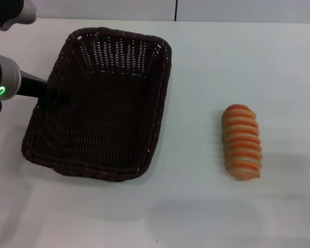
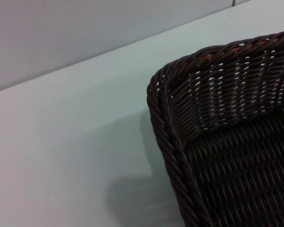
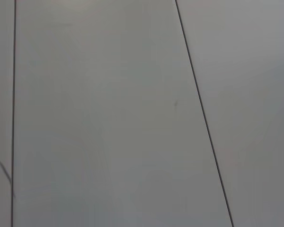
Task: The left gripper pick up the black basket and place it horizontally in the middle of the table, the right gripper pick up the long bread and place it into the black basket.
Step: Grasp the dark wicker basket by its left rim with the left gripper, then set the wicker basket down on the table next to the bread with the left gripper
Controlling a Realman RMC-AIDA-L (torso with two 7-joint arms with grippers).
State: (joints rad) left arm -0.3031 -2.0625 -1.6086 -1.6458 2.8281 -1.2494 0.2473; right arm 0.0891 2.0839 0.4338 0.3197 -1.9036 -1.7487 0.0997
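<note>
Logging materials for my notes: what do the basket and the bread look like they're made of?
Black basket: woven wicker or rattan-like strands, matte, with open gaps and a braided rim. Long bread: smooth orange-and-cream ridges, slightly glossy, possibly a plastic or foam replica; cannot confirm.

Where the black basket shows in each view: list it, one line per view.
Head view: black basket fills the left-centre of the table, left gripper at its left rim.
Left wrist view: one rim corner of it, close up.
Right wrist view: not in it.
Shared landmark: the braided rim.
</note>
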